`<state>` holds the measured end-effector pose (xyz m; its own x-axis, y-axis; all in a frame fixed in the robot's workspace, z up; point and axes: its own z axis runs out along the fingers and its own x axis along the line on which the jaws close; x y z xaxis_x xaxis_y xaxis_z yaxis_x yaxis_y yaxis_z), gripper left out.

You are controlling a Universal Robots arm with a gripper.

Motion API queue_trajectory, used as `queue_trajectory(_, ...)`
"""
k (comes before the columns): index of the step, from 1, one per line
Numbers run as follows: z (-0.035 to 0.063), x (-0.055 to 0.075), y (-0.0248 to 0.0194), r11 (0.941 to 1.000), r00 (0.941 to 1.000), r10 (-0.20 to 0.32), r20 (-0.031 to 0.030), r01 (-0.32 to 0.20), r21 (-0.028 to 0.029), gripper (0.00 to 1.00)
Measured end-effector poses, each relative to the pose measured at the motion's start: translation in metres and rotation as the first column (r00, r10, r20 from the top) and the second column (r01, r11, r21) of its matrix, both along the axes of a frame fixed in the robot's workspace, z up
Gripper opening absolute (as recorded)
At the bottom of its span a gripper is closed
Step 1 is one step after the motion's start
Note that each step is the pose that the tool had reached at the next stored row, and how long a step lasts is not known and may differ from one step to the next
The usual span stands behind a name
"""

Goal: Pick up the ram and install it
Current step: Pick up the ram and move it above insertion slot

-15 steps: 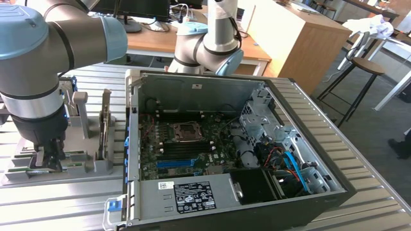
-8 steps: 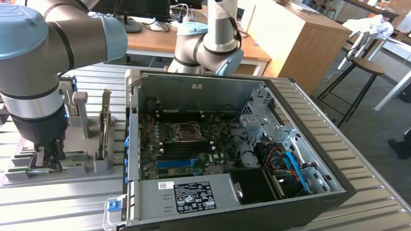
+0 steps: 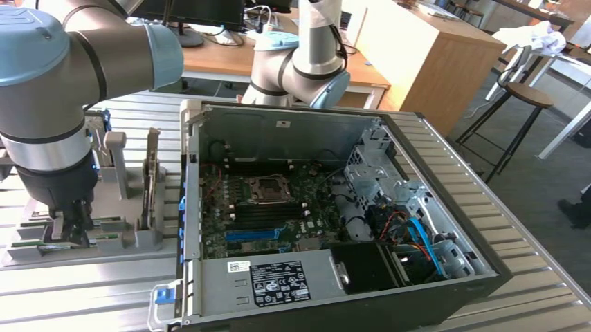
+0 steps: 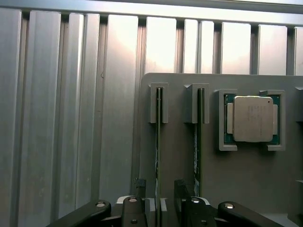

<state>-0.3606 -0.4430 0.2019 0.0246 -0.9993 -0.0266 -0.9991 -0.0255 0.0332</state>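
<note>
The ram (image 4: 157, 142) stands on edge in a slot of the grey holder plate (image 4: 180, 156), seen as a thin green line. My gripper (image 4: 159, 189) is open, with one dark finger (image 4: 139, 185) on each side of the stick's near end and a gap to the board on both sides. A second green stick (image 4: 198, 142) stands in the neighbouring slot. In the exterior view my gripper (image 3: 69, 235) reaches down onto the holder (image 3: 111, 243) at the exterior view's left, beside the open computer case (image 3: 323, 207).
A processor chip (image 4: 251, 118) lies in a holder pocket past the second stick. An upright expansion card (image 3: 151, 181) stands between gripper and case. The motherboard (image 3: 277, 207) shows a blue slot (image 3: 251, 234). A second robot arm (image 3: 309, 62) stands behind the case.
</note>
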Motion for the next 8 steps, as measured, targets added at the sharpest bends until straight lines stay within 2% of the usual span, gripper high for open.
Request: queue_trajectory(8,0.0000,0.0004,-0.0023,1.0000,1.0000,0.000,-0.0001,0.000,-0.0001,0.37)
